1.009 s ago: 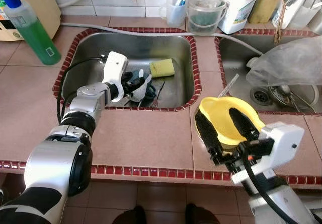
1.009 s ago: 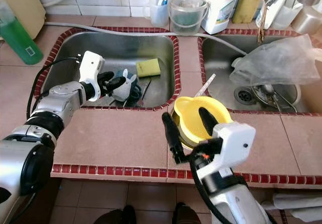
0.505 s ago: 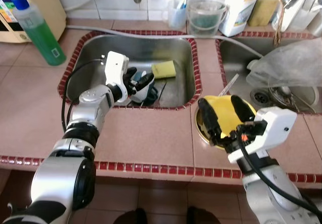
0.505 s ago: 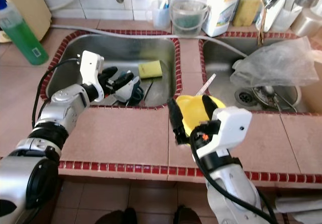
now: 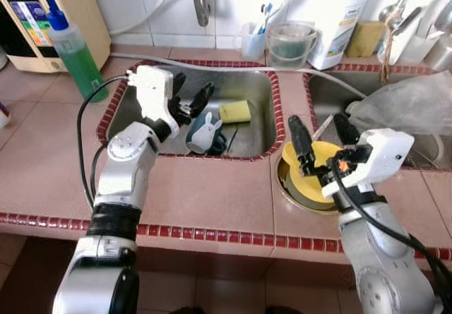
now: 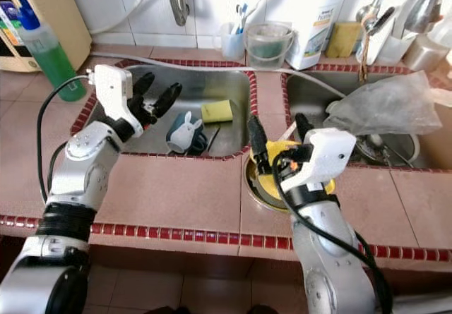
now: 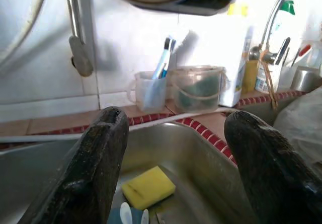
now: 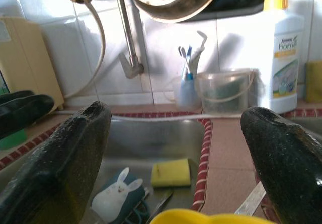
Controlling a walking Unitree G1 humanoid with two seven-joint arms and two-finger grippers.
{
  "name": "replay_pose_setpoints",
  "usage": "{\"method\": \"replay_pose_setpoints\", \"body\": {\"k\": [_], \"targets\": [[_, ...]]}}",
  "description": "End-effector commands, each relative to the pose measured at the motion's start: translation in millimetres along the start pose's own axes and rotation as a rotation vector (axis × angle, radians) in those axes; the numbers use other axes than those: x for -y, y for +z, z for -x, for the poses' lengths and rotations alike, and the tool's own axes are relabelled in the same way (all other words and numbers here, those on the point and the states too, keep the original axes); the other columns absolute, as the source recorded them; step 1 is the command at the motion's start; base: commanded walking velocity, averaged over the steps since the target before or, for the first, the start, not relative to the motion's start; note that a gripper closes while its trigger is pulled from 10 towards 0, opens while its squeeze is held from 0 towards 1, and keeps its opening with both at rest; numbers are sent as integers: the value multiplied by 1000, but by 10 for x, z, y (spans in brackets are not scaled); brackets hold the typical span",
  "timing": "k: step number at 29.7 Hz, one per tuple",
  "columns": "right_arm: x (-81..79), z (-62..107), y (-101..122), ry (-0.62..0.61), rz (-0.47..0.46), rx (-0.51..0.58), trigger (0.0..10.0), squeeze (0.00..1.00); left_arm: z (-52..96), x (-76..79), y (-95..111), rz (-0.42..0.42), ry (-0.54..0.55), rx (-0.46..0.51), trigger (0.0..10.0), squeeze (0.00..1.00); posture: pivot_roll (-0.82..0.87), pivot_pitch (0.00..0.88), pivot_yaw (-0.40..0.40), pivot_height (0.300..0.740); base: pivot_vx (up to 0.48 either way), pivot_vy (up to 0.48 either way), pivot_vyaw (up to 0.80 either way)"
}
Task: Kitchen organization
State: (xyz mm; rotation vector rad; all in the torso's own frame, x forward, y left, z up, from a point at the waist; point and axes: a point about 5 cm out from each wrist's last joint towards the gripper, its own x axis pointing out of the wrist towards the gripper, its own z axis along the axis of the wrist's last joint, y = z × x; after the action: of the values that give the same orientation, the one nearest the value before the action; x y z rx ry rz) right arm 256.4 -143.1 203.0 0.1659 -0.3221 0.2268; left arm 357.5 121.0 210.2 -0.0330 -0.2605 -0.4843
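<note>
Behind sink (image 5: 258,127), white bottle (image 8: 283,58) reads "home".

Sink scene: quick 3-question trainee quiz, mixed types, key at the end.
1. True or false: the left gripper is open above the left sink.
2. What lies beside the yellow sponge? A) bunny cup B) fork C) plate
3. The right gripper hangs open over the yellow ____.

Key: 1 true; 2 A; 3 bowl.
</note>
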Motion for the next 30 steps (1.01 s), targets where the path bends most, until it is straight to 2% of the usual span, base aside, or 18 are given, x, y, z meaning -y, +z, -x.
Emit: {"method": "replay_pose_setpoints", "body": {"k": [1, 5, 7, 9, 11, 15, 16, 19, 24, 27, 30], "targets": [[63, -33, 3, -52, 43, 19, 10000, 0, 41, 27, 36, -39, 83, 5, 10000, 0, -141, 52, 56, 740, 0, 0, 0], [97, -59, -21, -92, 68, 30, 10000, 0, 91, 81, 27, -31, 134, -8, 10000, 0, -138, 46, 56, 740, 0, 0, 0], [101, -72, -46, -120, 76, 33, 10000, 0, 129, 115, 21, -61, 161, 0, 10000, 0, -136, 41, 53, 740, 0, 0, 0], [100, -76, -47, -129, 83, 39, 10000, 0, 136, 117, 17, -68, 170, 5, 10000, 0, -136, 40, 52, 740, 0, 0, 0], [86, -94, -68, -158, 107, 55, 10000, 0, 184, 94, -38, -51, 231, -2, 10000, 0, -137, 34, 50, 740, 0, 0, 0], [93, -105, -100, -177, 164, 60, 10000, 0, 232, 105, -85, -91, 256, -14, 10000, 0, -140, 21, 48, 740, 0, 0, 0], [120, -109, -142, -198, 154, 45, 10000, 0, 254, 129, -134, -27, 241, -32, 10000, 0, -137, 15, 46, 740, 0, 0, 0], [150, -121, -199, -210, 167, 31, 10000, 0, 297, 166, -181, -18, 208, -25, 10000, 0, -130, 4, 41, 740, 0, 0, 0], [163, -160, -258, -210, 184, 14, 10000, 0, 302, 157, -212, -24, 215, -31, 10000, 0, -120, 0, 33, 740, 0, 0, 0], [133, -208, -315, -180, 209, 14, 10000, 0, 323, 37, -198, -15, 302, -15, 10000, 0, -116, 0, 28, 740, 0, 0, 0], [134, -229, -325, -182, 217, 19, 10000, 0, 322, 3, -196, -3, 315, -12, 10000, 0, -108, 0, 24, 740, 0, 0, 0]]}}
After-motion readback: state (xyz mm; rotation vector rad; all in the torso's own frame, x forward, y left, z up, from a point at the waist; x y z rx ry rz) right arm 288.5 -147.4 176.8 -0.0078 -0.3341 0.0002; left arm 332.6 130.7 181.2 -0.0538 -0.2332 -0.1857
